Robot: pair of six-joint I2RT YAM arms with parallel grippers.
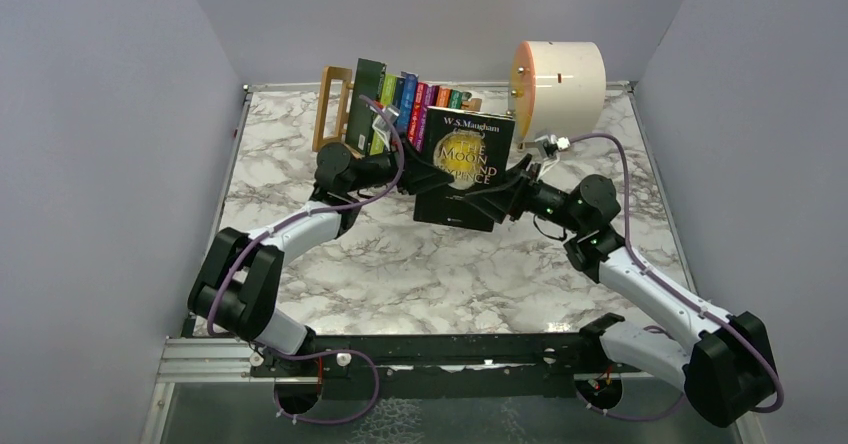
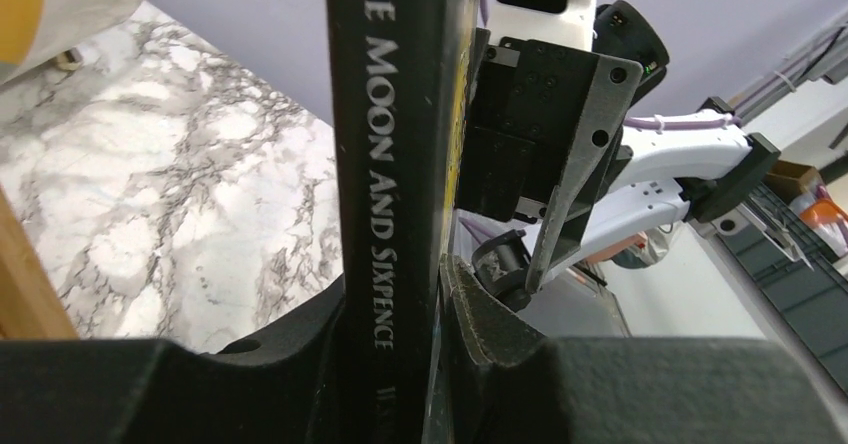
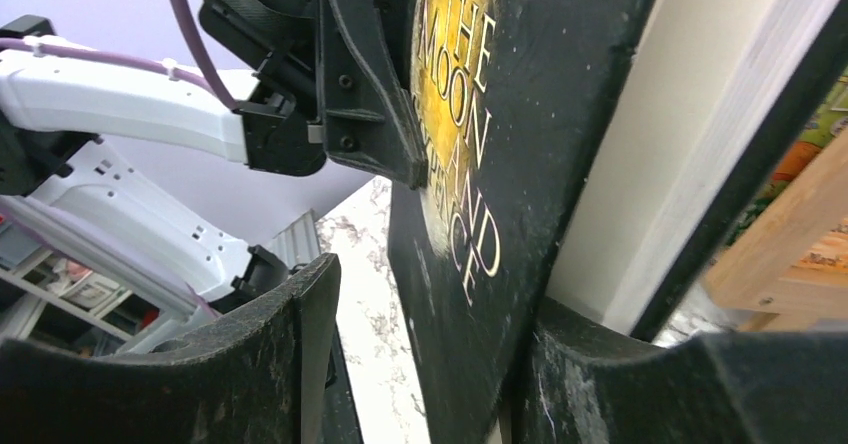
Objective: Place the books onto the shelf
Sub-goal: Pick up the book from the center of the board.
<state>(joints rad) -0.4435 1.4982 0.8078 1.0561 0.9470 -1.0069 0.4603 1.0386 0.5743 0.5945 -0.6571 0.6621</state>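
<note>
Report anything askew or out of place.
The black book sits tilted in front of the shelf, not on it. The left gripper clamps its spine, while the right gripper has its jaws open around the opposite edge.

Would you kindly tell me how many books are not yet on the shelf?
1: the black book, held by the left gripper just in front of the shelf. Others may hide behind it.

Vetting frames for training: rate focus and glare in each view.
Top external: evenly lit, sharp, mild sheen on the marble table. Left wrist: spine of the black book legible, left claw in front dark and soft. Right wrist: gold title crisp, wooden shelf behind out of focus.
</note>
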